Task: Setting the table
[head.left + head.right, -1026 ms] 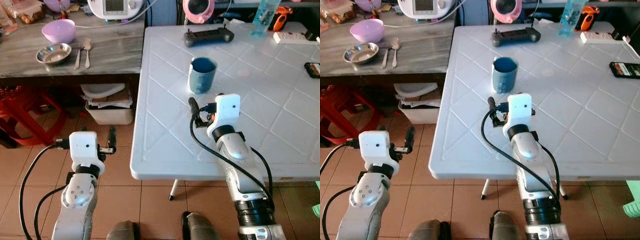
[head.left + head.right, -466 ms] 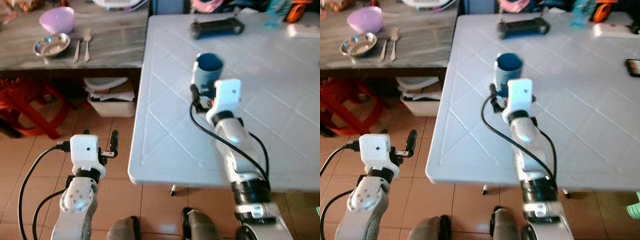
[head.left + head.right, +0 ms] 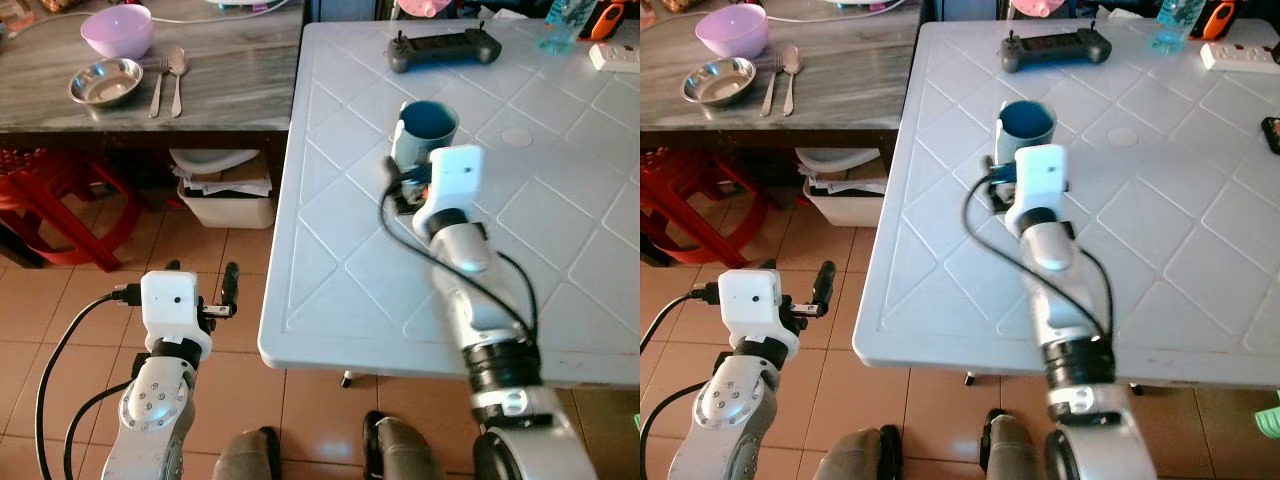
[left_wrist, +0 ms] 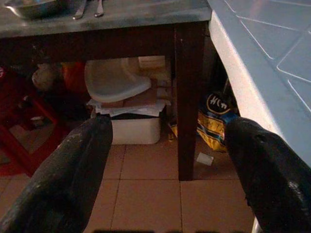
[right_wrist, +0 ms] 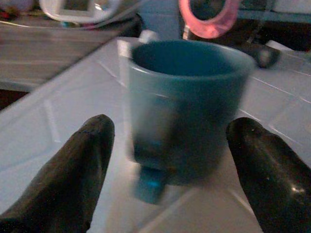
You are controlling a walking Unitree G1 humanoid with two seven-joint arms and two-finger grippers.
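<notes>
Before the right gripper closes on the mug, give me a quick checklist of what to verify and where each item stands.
1. Right gripper open: ok, its fingers are spread wider than the mug.
2. Mug lined up between the fingers: ok, it sits centred in the right wrist view.
3. Mug upright on the white table: ok.
4. Fingers already beside the mug walls: not ok, the mug stands just ahead of the fingertips.
5. Mug empty: cannot tell, the inside is dark and blurred.
6. Left gripper out of the way: ok, it hangs open over the floor beside the table.
</notes>
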